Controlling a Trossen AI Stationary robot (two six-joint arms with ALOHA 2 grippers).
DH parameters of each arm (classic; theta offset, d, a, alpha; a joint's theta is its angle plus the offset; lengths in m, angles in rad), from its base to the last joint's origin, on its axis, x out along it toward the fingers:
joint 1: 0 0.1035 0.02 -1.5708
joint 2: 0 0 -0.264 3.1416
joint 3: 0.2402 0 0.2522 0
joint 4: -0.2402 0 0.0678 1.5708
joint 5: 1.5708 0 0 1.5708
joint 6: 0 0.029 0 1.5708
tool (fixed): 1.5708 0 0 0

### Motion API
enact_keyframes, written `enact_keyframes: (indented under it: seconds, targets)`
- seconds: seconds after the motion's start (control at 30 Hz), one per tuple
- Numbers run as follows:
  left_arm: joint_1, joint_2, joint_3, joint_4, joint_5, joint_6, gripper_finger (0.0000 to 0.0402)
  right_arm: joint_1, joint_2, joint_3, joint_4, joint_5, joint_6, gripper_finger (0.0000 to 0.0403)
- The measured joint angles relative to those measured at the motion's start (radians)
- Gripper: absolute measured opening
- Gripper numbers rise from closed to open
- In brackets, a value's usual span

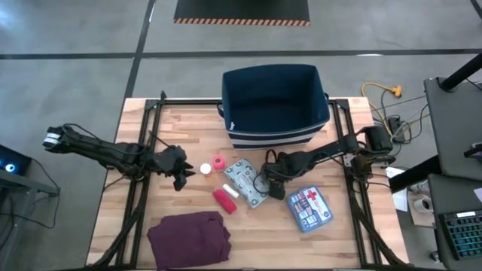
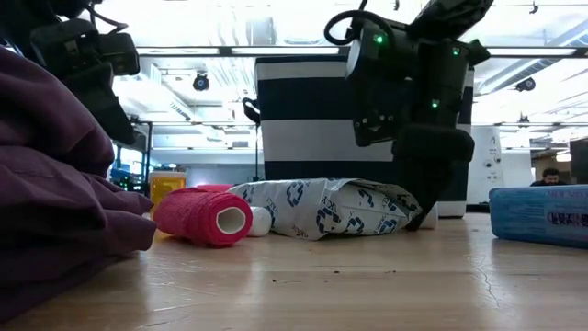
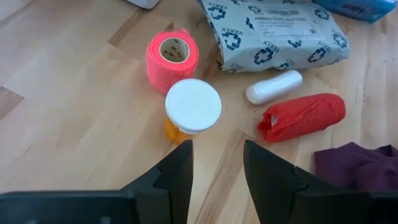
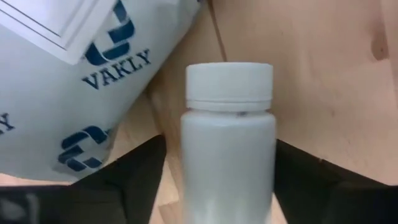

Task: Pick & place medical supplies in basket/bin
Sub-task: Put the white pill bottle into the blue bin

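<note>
My right gripper is beside the grey-white printed packet, closing on a white bottle with a white cap. My left gripper is open and empty, just short of a small orange bottle with a white cap. A pink tape roll, a small white roll and a red roll lie on the table near the packet. The blue first-aid pouch lies to the right. The navy bin stands at the far middle. My right gripper has the white bottle's body between its two fingers, one on each side. The fingers lie along the bottle, and its cap points away past the fingertips along the table. The gripper slants down from the right, close over the table.
A folded maroon cloth lies at the near left and fills the low view's left side. The arms' black frame rails run along both table sides. Bare wood lies between the cloth and the pouch.
</note>
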Motion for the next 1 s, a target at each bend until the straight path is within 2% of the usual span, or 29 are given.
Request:
enact_keyframes:
  seconds: [0.23,0.43,0.6,0.8,0.9,0.97,1.0]
  targets:
    - [0.0,0.015,-0.002,0.001,0.0,0.0,0.0123,-0.003,-0.052,-0.005,0.006,0.031,0.019,0.0148]
    - [0.0,0.015,-0.004,0.001,0.0,0.0,0.0123,0.0,-0.156,0.004,-0.045,0.072,0.144,0.0148]
    - [0.0,0.015,-0.006,0.001,0.0,0.003,0.0123,0.009,-0.284,0.111,-0.14,0.115,0.245,0.0164]
    - [-0.001,0.014,-0.008,0.005,-0.022,0.003,0.0123,0.026,-0.434,0.318,-0.172,0.403,0.317,0.016]
    - [-0.001,0.015,-0.008,0.015,-0.024,0.003,0.0123,-0.039,-0.466,0.401,-0.252,0.533,0.336,0.0161]
    - [0.0,0.015,-0.008,0.019,-0.024,0.003,0.0123,-0.128,-0.478,0.434,-0.269,0.529,0.301,0.0164]
    - [0.0,0.015,-0.008,0.025,-0.024,0.004,0.0123,-0.186,-0.48,0.445,-0.27,0.492,0.271,0.0164]
